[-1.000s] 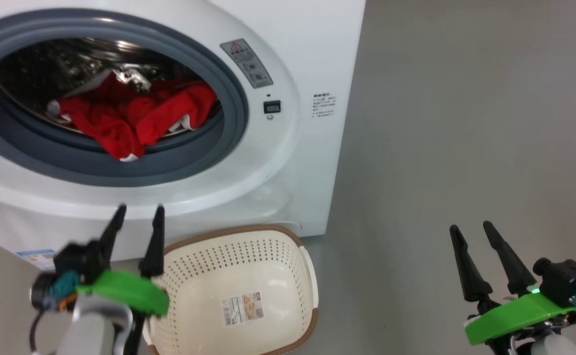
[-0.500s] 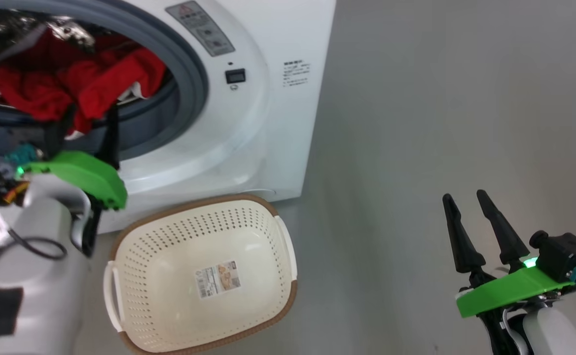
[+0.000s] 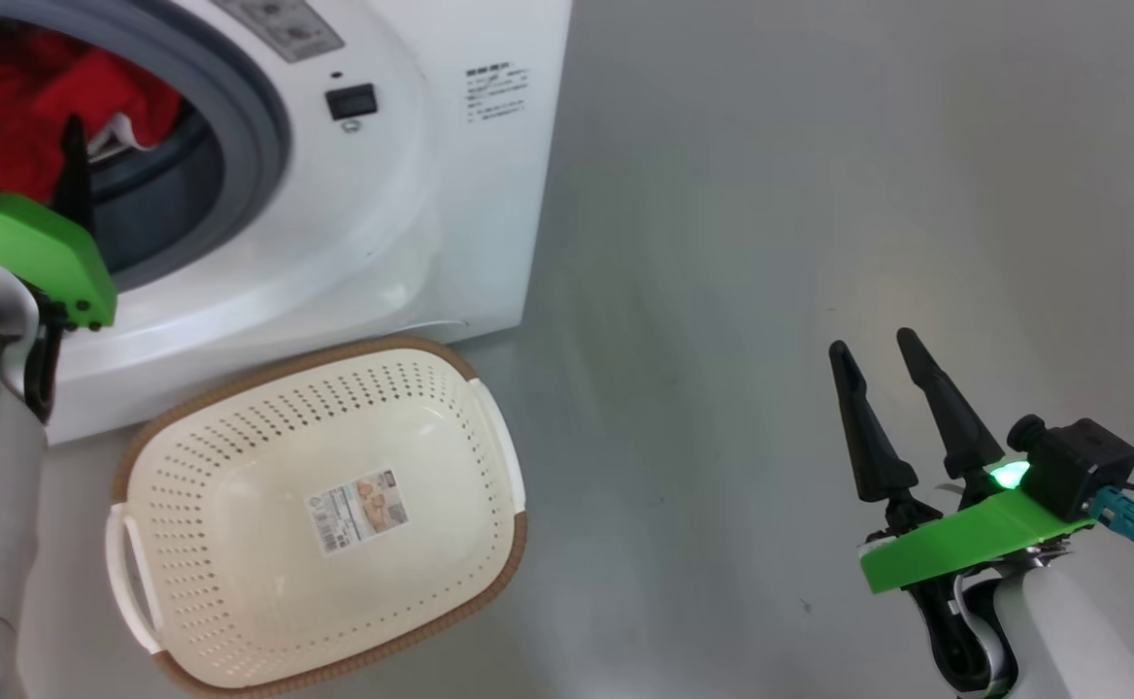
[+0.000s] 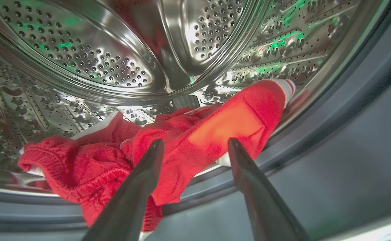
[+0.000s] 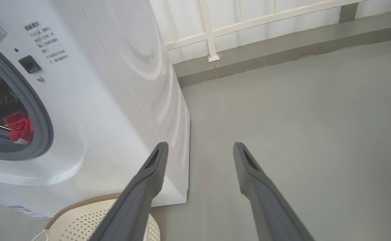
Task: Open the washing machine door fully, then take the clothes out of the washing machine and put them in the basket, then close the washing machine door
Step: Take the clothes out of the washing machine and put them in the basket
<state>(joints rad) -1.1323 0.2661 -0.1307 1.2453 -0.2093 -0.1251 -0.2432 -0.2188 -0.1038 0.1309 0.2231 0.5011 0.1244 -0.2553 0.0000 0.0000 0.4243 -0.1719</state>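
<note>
Clothes (image 3: 33, 97), red, lie in the washing machine (image 3: 450, 194), just ahead of the wide-spread left pincer (image 3: 16, 131); the empty basket (image 3: 334, 354) sits below it; the right pincer (image 3: 873, 345) is wide and empty.
Left wrist view: a red fold lies between the fingers (image 4: 138, 187), ungripped.
Right wrist view: bare floor (image 5: 299, 117) ahead.
Step judged: removing clothes. Next: advance and close on the fabric.

The drum (image 4: 81, 50) is polished perforated steel; the clothes (image 4: 215, 127) are soft red knit cloth. The washer (image 3: 450, 194) has a glossy white shell, the basket (image 3: 237, 466) matt cream plastic with a paper label (image 3: 357, 511), the floor (image 3: 819, 194) smooth matt grey.
</note>
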